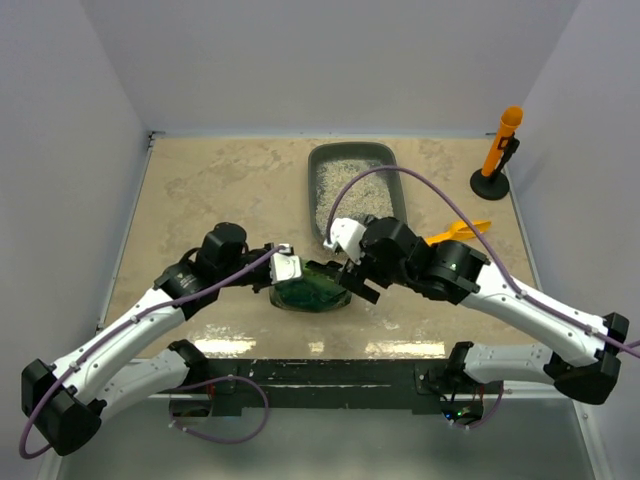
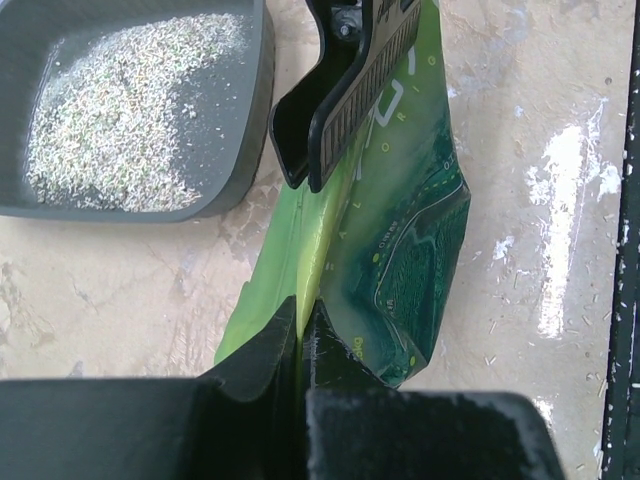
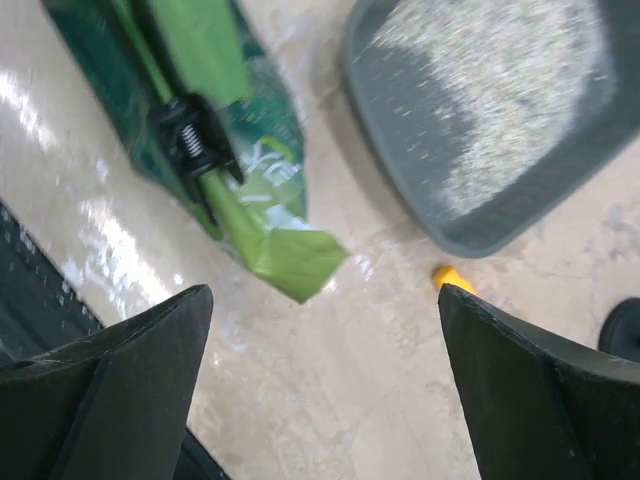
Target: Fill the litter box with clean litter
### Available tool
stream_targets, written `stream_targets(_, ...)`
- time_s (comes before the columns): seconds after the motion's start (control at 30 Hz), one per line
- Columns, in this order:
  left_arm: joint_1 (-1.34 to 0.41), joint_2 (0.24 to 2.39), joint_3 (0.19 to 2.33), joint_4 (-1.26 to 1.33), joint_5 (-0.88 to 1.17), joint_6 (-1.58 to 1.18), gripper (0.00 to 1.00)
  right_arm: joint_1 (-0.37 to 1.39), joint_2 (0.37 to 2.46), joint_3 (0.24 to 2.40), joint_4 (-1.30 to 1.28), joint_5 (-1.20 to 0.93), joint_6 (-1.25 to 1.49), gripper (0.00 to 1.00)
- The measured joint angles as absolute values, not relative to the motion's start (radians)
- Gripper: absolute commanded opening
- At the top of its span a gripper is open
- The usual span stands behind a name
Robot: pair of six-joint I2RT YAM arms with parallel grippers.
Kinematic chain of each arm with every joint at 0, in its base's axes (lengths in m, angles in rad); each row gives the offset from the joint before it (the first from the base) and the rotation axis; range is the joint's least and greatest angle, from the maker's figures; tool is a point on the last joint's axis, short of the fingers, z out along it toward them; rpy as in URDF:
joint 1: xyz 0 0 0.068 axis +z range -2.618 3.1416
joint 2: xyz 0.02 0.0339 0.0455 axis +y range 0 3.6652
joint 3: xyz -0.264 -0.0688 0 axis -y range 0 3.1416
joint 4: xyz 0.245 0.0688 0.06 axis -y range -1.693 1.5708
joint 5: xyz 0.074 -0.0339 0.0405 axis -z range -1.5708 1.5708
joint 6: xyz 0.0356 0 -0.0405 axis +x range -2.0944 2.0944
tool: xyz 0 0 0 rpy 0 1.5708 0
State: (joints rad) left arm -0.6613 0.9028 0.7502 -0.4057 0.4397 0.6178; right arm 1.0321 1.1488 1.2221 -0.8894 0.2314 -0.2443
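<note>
While left gripper point(image 2: 300, 350) pinches edge of green bag point(image 2: 400, 240), jaws closed tight on it, right gripper point(image 3: 325, 300) hangs above tabletop point(image 3: 330, 400) with jaws spread wide, holding nothing. Bag lies on table just beside near end of litter box point(image 1: 352, 155). Clean litter point(image 1: 350, 195) covers part of box floor. Pale lettering on bag, only fragments, not readable. Orange scoop point(image 1: 458, 232) right of box; orange-handled tool point(image 1: 498, 150) upright on black base, far right corner.

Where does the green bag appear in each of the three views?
Top external: green bag lies low in the centre, between both arms.
Left wrist: centre, pinched by the left gripper.
Right wrist: upper left.
Shared landmark: the litter box, grey, holding pale litter.
</note>
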Motion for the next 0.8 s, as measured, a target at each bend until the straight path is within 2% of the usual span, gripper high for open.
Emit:
stream_targets(0.1, -0.661, 0.910, 0.759, -0.409, 0.433, 0.609, 0.24, 1.032, 1.112, 1.275, -0.867, 0.316, -0.181, 0.99)
stream_targets(0.13, -0.661, 0.914, 0.765, -0.411, 0.426, 0.601, 0.39, 1.032, 1.102, 1.300, -0.862, 0.344, -0.151, 0.98)
stream_targets(0.2, -0.661, 0.916, 0.786, -0.409, 0.410, 0.593, 0.53, 1.031, 1.092, 1.359, -0.859, 0.381, -0.090, 0.99)
stream_targets(0.23, -0.661, 0.917, 0.805, -0.404, 0.398, 0.582, 0.65, 1.030, 1.093, 1.391, -0.859, 0.387, -0.060, 0.98)
stream_targets(0.3, -0.661, 0.918, 0.854, -0.402, 0.382, 0.562, 0.76, 1.029, 1.107, 1.441, -0.854, 0.392, -0.005, 0.98)
stream_targets(0.33, -0.661, 0.918, 0.878, -0.396, 0.376, 0.554, 0.89, 1.029, 1.114, 1.454, -0.851, 0.395, 0.022, 0.98)
stream_targets(0.37, -0.659, 0.917, 0.900, -0.390, 0.368, 0.544, 0.94, 1.029, 1.122, 1.461, -0.847, 0.397, 0.047, 0.99)
stream_targets(0.43, -0.658, 0.913, 0.943, -0.361, 0.347, 0.526, 1.00, 1.029, 1.141, 1.462, -0.844, 0.402, 0.098, 0.98)
stream_targets(0.8, -0.655, 0.889, 1.131, -0.303, 0.055, 0.302, 1.00, 1.029, 1.123, 1.451, -0.762, 0.529, 0.320, 0.98)
